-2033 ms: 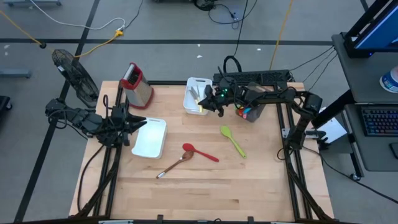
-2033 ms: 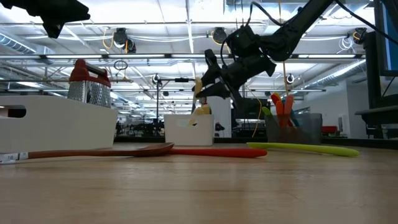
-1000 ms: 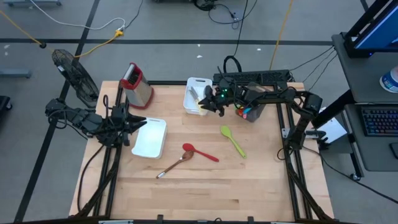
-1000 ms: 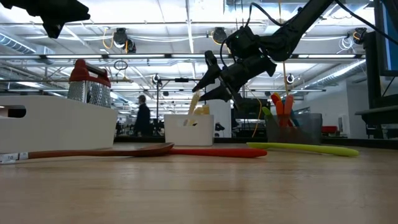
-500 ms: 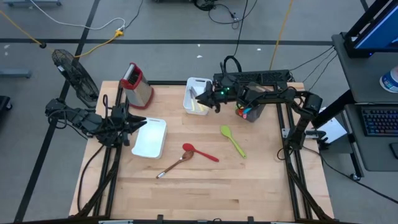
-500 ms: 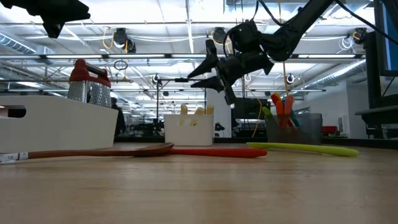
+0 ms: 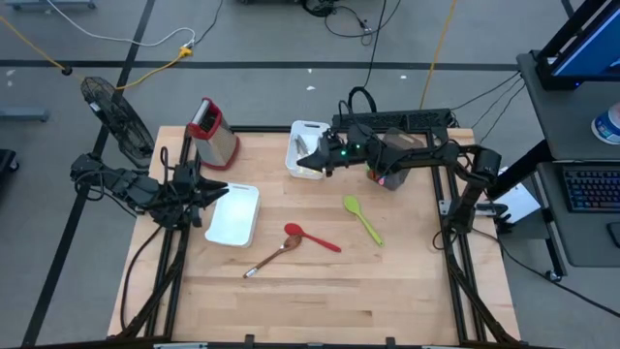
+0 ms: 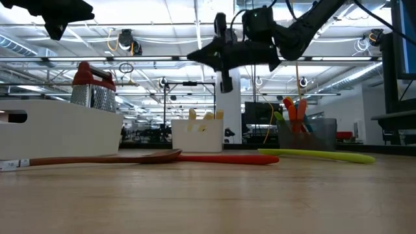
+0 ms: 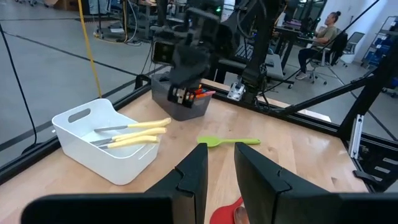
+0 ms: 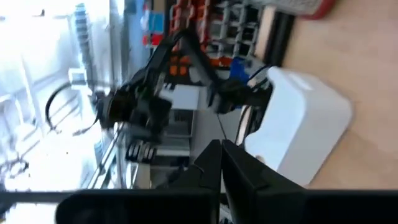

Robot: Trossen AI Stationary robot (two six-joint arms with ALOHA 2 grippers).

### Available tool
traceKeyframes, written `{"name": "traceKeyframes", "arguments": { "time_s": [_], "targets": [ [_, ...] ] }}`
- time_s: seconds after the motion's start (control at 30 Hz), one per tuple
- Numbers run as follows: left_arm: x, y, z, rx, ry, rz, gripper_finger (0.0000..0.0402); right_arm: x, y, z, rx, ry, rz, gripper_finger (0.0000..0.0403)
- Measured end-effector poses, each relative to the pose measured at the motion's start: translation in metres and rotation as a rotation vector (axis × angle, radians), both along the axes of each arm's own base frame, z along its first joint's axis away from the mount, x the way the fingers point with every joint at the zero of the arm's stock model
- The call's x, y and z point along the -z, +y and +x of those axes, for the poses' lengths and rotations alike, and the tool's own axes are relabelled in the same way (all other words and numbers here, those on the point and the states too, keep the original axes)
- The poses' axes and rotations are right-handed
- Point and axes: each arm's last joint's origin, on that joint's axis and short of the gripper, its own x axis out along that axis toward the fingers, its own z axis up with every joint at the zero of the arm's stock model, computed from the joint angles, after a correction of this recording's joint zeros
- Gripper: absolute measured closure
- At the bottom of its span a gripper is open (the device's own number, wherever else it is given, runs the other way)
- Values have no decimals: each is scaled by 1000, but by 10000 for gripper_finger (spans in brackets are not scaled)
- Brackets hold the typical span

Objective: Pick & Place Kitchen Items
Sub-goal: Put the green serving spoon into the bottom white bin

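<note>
Knives [image 9: 134, 132] already in white bin [image 7: 308, 152] at 12 o'clock. Green spoon [image 7: 362, 218], red spoon [image 7: 310, 237], wooden spoon [image 7: 269, 259] left on tabletop [image 7: 320, 291]. Right tool [image 7: 323, 162] pinched together, empty, above bin. Left tool [image 9: 219, 171] slightly apart, empty, waiting at 9 o'clock.

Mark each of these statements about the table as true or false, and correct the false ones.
1. The right gripper is shut and holds nothing. True.
2. The green spoon lies inside the small white bin. False: it lies on the bare table.
3. Cream knives lie in the small white bin. True.
4. The red spoon is held by the left gripper. False: it lies on the table beside the wooden spoon.
</note>
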Motion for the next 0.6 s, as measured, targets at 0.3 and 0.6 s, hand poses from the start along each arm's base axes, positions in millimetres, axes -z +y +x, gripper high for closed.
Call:
{"name": "traceKeyframes", "arguments": {
  "time_s": [0.3, 0.6],
  "targets": [
    [0, 0, 0, 0, 0, 0, 321, -26, 36, 0, -141, -122, -256, 402],
    [1, 0, 0, -7, 9, 21, 321, -45, 83, -7, -316, -177, -492, 402]
  ]
}}
